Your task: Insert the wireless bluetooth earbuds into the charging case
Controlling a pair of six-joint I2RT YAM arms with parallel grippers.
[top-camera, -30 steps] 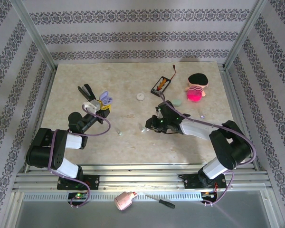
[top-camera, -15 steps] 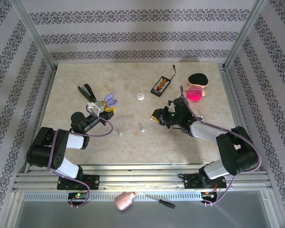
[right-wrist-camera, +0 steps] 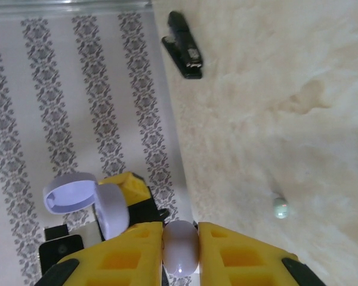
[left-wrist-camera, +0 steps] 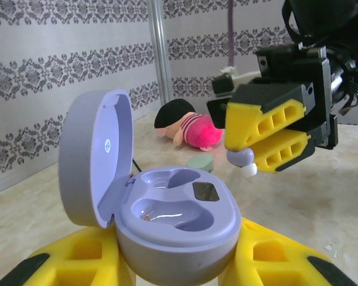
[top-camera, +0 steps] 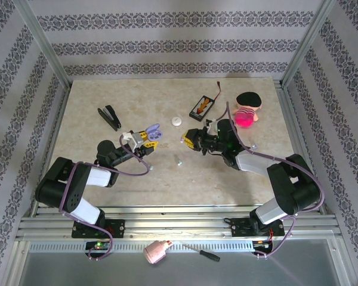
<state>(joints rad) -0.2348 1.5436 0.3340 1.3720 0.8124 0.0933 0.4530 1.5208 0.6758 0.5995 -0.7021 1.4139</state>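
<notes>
The lavender charging case [left-wrist-camera: 179, 223] is held upright in my left gripper [left-wrist-camera: 178, 253], which is shut on its base. Its lid [left-wrist-camera: 95, 158] stands open and both wells are bare. From above, the case [top-camera: 153, 132] hangs over the table left of centre, at the tip of my left gripper [top-camera: 144, 138]. My right gripper [right-wrist-camera: 180, 250] is shut on one lavender earbud [right-wrist-camera: 180, 247]. It faces the case [right-wrist-camera: 110, 208] from a short way off. The left wrist view has that earbud [left-wrist-camera: 243, 159] just right of and above the case, apart from it. A small pale mint bead lies on the table below the two grippers.
A tiny pale bit [top-camera: 150, 167] lies near the left arm, another [top-camera: 254, 145] right of the right arm. A mint-green oval piece [left-wrist-camera: 200, 162] lies in front of the plush doll [top-camera: 246, 108]. The battery holder [top-camera: 201, 107], white disc [top-camera: 176, 121] and black stapler [top-camera: 110, 117] sit further back.
My right gripper rose from the table with the earbud and turned toward the case. My left gripper carried the open case right, toward the table's centre.
</notes>
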